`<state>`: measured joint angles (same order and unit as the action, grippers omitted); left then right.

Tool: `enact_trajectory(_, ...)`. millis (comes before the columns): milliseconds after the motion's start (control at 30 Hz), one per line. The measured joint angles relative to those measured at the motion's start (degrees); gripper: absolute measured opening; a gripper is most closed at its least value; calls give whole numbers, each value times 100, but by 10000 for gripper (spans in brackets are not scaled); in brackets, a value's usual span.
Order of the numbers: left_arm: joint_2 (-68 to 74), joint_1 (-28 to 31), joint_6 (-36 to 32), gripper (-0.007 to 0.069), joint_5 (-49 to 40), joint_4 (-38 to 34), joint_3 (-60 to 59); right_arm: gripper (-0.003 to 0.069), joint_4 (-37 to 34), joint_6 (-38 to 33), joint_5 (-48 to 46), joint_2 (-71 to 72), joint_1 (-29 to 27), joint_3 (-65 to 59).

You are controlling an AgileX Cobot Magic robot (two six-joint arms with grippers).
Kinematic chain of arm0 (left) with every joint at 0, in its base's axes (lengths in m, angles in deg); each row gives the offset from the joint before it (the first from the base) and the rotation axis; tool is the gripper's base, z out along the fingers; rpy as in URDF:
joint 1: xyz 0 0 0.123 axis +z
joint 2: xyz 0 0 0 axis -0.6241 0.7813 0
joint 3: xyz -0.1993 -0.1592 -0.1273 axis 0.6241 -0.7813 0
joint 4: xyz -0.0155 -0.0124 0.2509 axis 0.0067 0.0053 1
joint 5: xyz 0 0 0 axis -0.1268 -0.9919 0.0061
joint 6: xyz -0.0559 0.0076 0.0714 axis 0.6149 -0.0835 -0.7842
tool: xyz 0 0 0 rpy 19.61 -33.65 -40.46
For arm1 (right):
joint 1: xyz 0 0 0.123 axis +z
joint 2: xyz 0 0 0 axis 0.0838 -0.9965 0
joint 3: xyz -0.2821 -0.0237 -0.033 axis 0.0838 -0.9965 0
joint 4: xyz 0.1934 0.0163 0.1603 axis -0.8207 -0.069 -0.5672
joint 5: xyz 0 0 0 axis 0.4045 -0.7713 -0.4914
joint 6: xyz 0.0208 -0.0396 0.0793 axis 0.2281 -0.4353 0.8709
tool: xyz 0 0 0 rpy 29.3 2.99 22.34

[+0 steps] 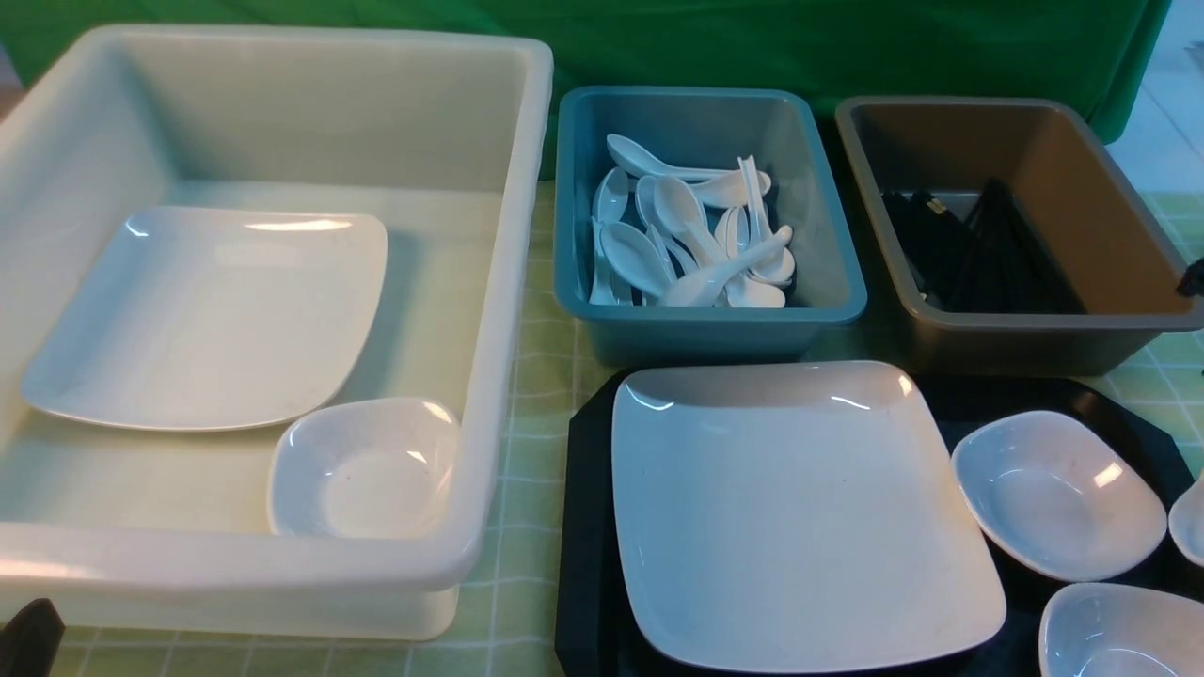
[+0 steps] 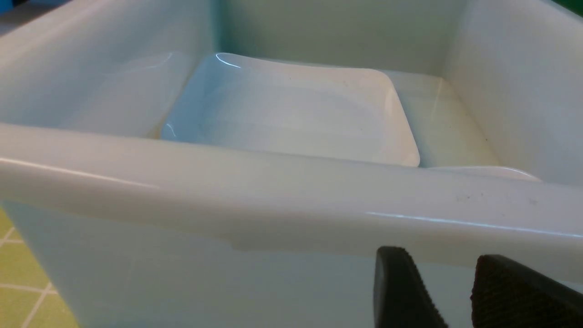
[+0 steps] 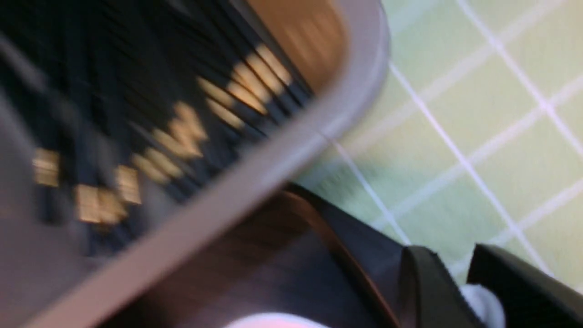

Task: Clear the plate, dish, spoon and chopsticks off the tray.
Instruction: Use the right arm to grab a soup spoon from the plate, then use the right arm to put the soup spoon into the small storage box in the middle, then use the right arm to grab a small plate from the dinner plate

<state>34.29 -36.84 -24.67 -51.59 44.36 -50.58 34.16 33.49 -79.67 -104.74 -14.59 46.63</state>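
While both arms keep to the edges of the front view, a large glossy white square plate (image 1: 800, 517) lies flat on the left part of a black textured tray (image 1: 585, 527). To its right on the tray sit a small dish (image 1: 1058, 494), a second small dish (image 1: 1119, 632) nearer the camera, and a white sliver at the picture's edge that cannot be identified. No spoon or chopsticks can be made out on the part of the tray in view.

Behind the tray stand a blue tub (image 1: 705, 315) heaped with stored spoons (image 1: 696, 244) and a brown tub (image 1: 1035, 329) holding stored chopsticks (image 1: 988, 254). A big white tub (image 1: 508, 282) on the left contains another square plate and small dish.

The left gripper (image 2: 448, 282) hangs just outside the white tub's near wall, its dark ribbed fingers a narrow gap apart with nothing between them. The right gripper (image 3: 457, 269) is over the tray's corner by the brown tub. That view is blurred, and something white shows in the gap, but I cannot tell whether the fingers are gripping it.

The plate looks rigid, fairly heavy and breakable, with a slick glaze likely to slide in a pinch. Its shallow upturned rim is probably the only place to hold it, best at the middle of an edge overhanging the tray. The small dish should be lighter, with a taller lip to grip.
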Motion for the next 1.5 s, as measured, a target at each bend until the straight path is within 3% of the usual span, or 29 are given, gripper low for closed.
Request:
enact_trajectory(67,0,0,0,223,0,0,0,114,-309,-273,166,153,0,0)
enact_trajectory(167,0,0,0,223,0,0,0,114,-1548,-1260,684,526,189,53)
enact_trajectory(233,0,0,0,223,0,0,0,114,-1884,-1533,817,576,313,147)
enact_trajectory(300,0,0,0,223,0,5,0,114,-2420,-2004,1229,551,821,428)
enact_trajectory(400,0,0,13,223,0,6,0,114,-2549,-2132,1680,446,1282,664)
enact_trajectory(600,0,0,13,223,0,17,0,114,-2630,-2308,3684,-419,2701,1321)
enact_trajectory(833,0,0,13,223,0,17,0,119,-2624,-2589,6199,-1747,3599,1636)
enact_trajectory(933,0,0,13,223,0,17,0,188,-2624,-2607,6675,-2172,3764,1720)
enact_trajectory(1033,0,0,13,223,0,17,0,347,-2637,-2607,6637,-2386,3800,1752)
enact_trajectory(1100,0,0,13,223,0,17,0,410,-2637,-2612,6437,-2349,3800,1758)
enact_trajectory(1233,0,0,13,223,0,17,0,410,-2637,-2679,5738,-2096,3766,1765)
enact_trajectory(1467,0,0,1,223,0,17,0,104,-2346,-4403,2700,-591,3636,1869)
enact_trajectory(1500,0,0,1,223,0,17,0,90,-2332,-4502,2512,-542,3629,1875)
